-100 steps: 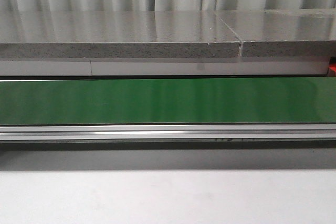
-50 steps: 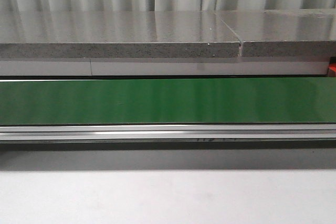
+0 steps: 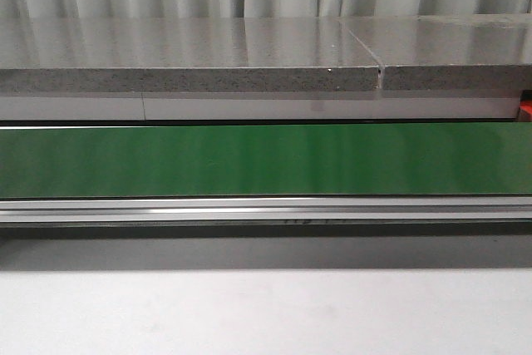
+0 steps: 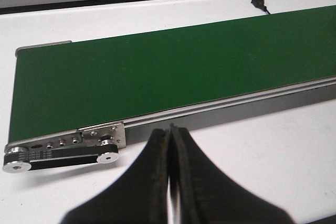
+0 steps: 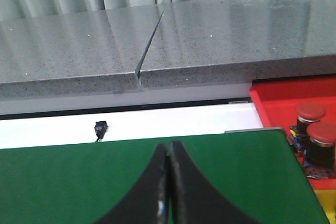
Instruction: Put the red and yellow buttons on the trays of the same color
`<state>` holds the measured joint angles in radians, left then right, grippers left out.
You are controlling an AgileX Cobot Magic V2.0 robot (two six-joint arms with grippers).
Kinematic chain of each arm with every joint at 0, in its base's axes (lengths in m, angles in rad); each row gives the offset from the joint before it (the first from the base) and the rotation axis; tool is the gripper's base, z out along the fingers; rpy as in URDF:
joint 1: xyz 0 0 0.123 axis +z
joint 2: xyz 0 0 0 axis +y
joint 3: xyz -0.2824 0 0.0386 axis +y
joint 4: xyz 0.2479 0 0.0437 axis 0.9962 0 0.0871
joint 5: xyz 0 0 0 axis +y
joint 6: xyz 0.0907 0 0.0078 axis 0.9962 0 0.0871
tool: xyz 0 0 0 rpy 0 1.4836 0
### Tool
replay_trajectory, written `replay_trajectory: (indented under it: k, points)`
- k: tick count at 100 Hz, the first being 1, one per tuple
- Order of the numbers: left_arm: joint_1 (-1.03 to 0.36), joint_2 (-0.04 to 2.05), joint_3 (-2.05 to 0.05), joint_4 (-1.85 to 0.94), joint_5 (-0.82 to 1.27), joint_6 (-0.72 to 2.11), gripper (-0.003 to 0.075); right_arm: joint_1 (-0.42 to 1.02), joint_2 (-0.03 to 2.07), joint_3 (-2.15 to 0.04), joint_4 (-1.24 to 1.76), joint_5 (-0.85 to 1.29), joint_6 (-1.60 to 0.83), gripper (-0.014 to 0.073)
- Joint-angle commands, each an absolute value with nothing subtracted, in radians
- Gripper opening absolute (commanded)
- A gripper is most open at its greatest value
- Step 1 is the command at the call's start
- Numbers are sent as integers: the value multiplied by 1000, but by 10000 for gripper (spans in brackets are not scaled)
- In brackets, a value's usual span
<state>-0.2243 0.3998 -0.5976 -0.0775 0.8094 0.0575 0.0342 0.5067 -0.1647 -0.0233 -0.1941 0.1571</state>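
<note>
Two red buttons (image 5: pixel 311 111) (image 5: pixel 321 132) stand in a red tray (image 5: pixel 273 95) just past the end of the green belt (image 5: pixel 79 182) in the right wrist view. A yellow tray's edge (image 5: pixel 326 208) shows beside it. No yellow button is in view. My right gripper (image 5: pixel 168 145) is shut and empty over the belt, well away from the buttons. My left gripper (image 4: pixel 170 129) is shut and empty above the white table, beside the belt's roller end (image 4: pixel 63 148). The front view shows neither gripper, only a red sliver of tray (image 3: pixel 526 108).
The green conveyor belt (image 3: pixel 249 160) runs across the table with a metal rail (image 3: pixel 249 209) along its near side. A grey stone shelf (image 3: pixel 191 56) lies behind it, in front of curtains. A small black plug (image 5: pixel 100 128) sits on the white surface beyond the belt.
Faint marks on the belt's near edge have drifted left in the front view. Nothing else there has moved.
</note>
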Motion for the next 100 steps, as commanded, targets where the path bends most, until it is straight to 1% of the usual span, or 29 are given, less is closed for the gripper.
replay_trajectory:
  k: [1,21,42,48,64,82,100]
  points:
    - [-233,409,-621,-90,741,51,-21,36,489,-169,-20,-307,157,-65]
    - [-233,409,-621,-90,741,51,-21,32,442,-113,-19,-337,158,-65]
    - [-233,409,-621,-90,741,51,-21,29,298,13,-17,-334,158,-65]
    - [-233,409,-621,-90,741,51,-21,29,246,11,-32,-235,157,-65]
    - [-233,409,-621,-90,741,51,-21,29,119,13,-32,-88,150,-65]
    - [-233,409,-621,-90,741,51,-21,29,-23,13,-32,-7,143,-65]
    - [-233,409,-621,-90,741,51,-21,29,-21,12,-28,0,143,-65]
